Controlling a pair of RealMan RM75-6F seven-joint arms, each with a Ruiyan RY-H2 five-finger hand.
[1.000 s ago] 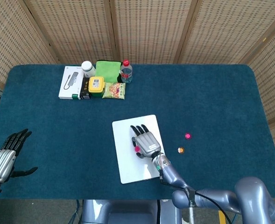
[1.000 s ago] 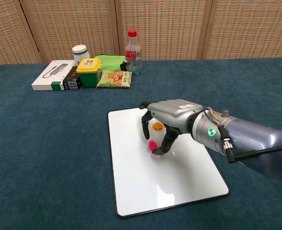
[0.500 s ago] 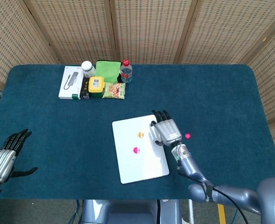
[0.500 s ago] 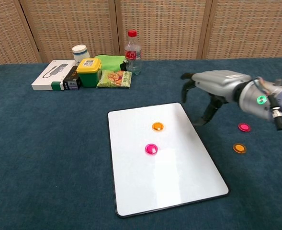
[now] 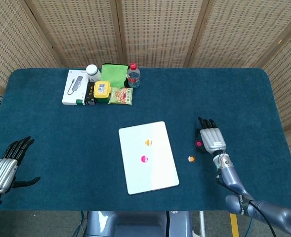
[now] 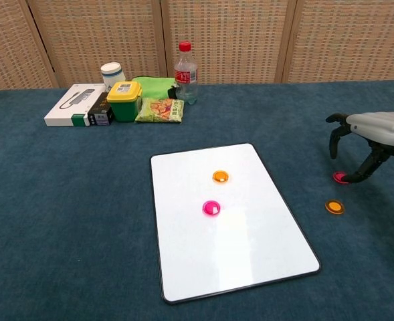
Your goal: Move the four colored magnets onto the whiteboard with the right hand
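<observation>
The head view looks steeply down from above the near edge of the table (image 5: 46, 163), taking in the whole blue top, with the screen wall along the far side. The chest view sits lower and nearer, facing across the table towards that wall at a shallow angle, cutting off the near corners. Both views share the whiteboard (image 5: 155, 173) (image 6: 250, 254) in the middle and the clutter of boxes (image 5: 75, 87) (image 6: 69, 105) at far left.
</observation>
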